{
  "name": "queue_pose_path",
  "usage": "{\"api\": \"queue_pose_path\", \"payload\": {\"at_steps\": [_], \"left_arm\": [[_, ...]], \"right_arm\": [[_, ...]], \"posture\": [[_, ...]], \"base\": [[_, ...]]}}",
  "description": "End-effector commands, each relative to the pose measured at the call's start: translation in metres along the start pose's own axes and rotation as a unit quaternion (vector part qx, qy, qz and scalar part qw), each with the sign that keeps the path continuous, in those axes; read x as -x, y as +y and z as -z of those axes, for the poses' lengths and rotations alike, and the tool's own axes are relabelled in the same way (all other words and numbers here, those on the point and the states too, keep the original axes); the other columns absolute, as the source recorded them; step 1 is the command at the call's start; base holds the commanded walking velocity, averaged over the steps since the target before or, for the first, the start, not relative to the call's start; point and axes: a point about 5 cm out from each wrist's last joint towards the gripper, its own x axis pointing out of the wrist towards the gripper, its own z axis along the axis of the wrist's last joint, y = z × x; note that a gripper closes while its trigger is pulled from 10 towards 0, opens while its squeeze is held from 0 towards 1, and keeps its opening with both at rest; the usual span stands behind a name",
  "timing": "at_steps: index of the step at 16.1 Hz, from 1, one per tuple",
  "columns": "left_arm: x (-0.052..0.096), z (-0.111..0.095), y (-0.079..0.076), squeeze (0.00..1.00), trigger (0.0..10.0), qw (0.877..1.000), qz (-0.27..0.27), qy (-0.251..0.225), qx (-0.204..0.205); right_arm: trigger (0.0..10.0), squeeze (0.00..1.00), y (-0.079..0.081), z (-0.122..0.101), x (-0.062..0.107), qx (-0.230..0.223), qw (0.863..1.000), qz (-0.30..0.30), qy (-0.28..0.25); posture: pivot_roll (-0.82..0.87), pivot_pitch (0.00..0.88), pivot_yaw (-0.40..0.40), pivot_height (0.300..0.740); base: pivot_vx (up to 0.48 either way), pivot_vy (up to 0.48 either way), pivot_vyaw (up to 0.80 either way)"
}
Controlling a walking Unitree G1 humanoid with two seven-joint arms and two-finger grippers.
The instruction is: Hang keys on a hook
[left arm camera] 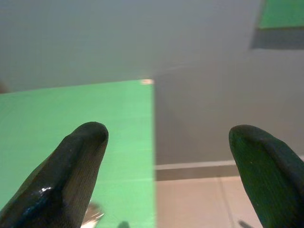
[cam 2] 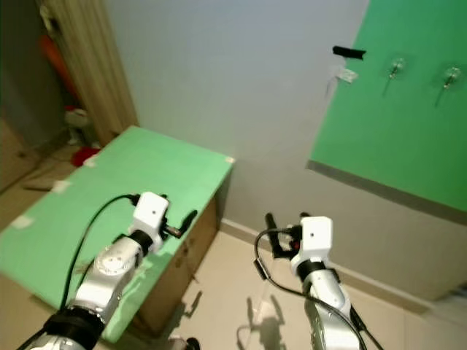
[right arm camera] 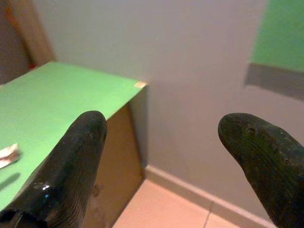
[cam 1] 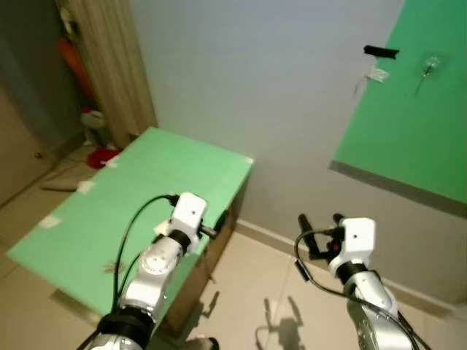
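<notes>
A small metallic bunch, apparently the keys (cam 1: 111, 267), lies on the green tabletop (cam 1: 168, 175) close to my left forearm; a silvery bit (left arm camera: 90, 218) of it shows under the left fingers. Two clear hooks (cam 2: 396, 69) (cam 2: 451, 74) stick out of a green board (cam 2: 394, 131) high on the wall to the right. My left gripper (cam 1: 217, 222) hovers open over the table's near right edge, holding nothing. My right gripper (cam 1: 321, 219) is open and empty above the floor, right of the table, pointing at the wall.
The table stands against a grey wall (cam 1: 277, 109), with tiled floor (cam 1: 255, 292) to its right. White tape scraps (cam 1: 85, 187) dot the tabletop. A black fixture (cam 1: 381, 51) sits beside the board. A wooden panel (cam 1: 109, 65) and red clutter (cam 1: 102, 155) are at far left.
</notes>
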Motion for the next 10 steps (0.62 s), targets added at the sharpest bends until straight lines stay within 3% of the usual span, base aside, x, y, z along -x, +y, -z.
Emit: {"api": "queue_pose_path", "payload": {"at_steps": [1, 10], "left_arm": [[0.001, 0.001, -0.002, 0.00, 10.0, 1.000, -0.005, 0.000, -0.007], [0.008, 0.009, 0.008, 0.00, 10.0, 0.998, -0.063, 0.023, -0.009]], "right_arm": [[10.0, 0.00, -0.003, 0.000, 0.000, -0.002, 1.000, -0.005, 0.007], [10.0, 0.00, 0.003, 0.003, -0.001, -0.001, 0.999, -0.034, 0.020]], "posture": [[-0.11, 0.000, 0.002, 0.740], [-0.08, 0.023, -0.023, 0.740]], "base": [[0.000, 0.000, 0.55], [0.000, 0.000, 0.53]]}}
